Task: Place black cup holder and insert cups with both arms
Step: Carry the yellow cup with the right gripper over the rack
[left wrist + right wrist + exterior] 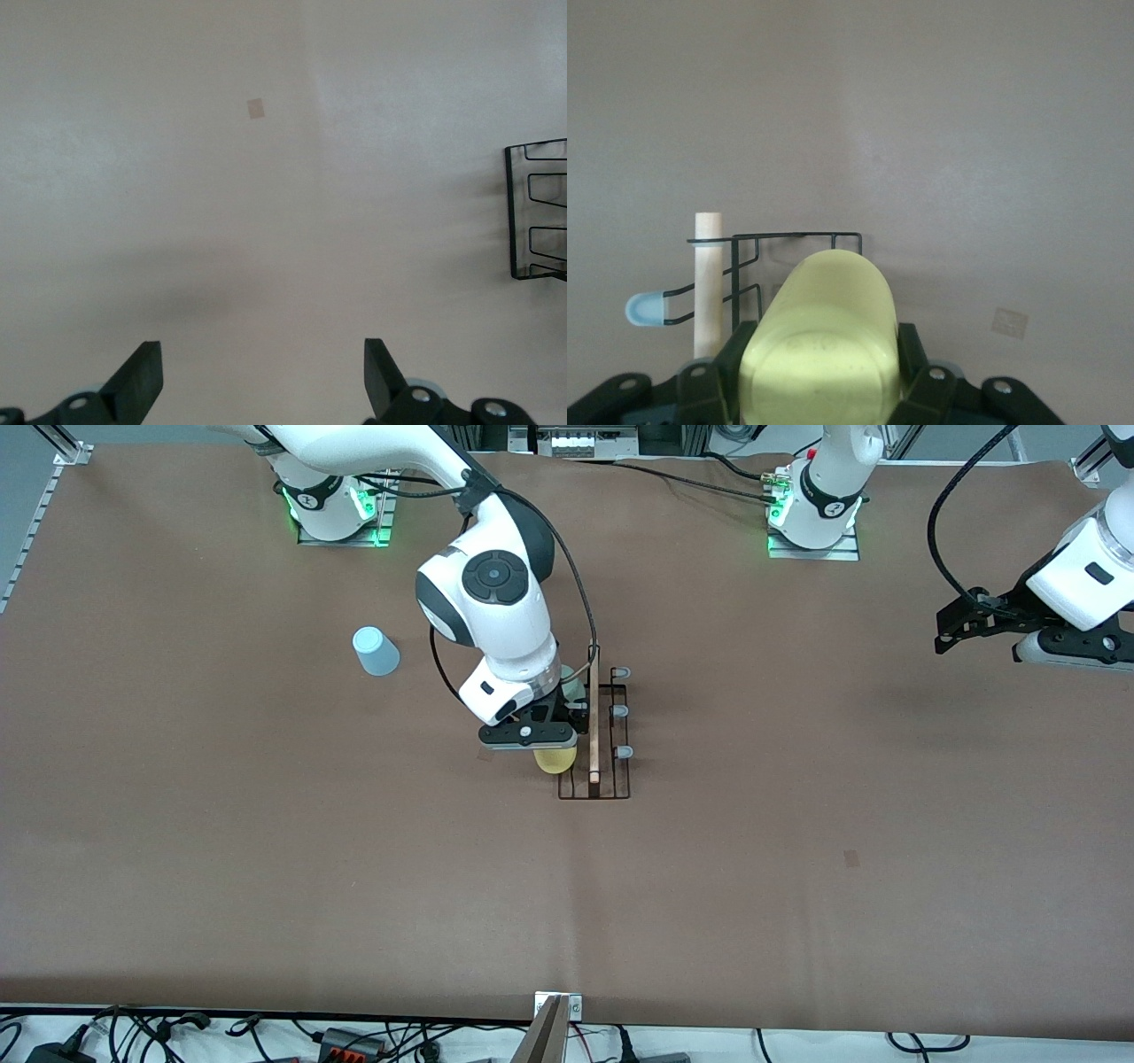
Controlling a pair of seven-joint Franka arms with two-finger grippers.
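Right tool (551, 746) pinching smooth tapered yellow cup (555, 760) over thin wire rack (611, 779); left tool (261, 376) spread, waiting over the tabletop (797, 824).

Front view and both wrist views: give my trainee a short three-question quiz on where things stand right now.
1. True or false: the right pincer is shut on the yellow cup at the black cup holder.
2. Which cup stands alone on the table toward the right arm's end? A) green B) light blue cup C) yellow
3. Fill in: the left pincer, waiting over bare table, is ____.

Key: 1 true; 2 B; 3 open
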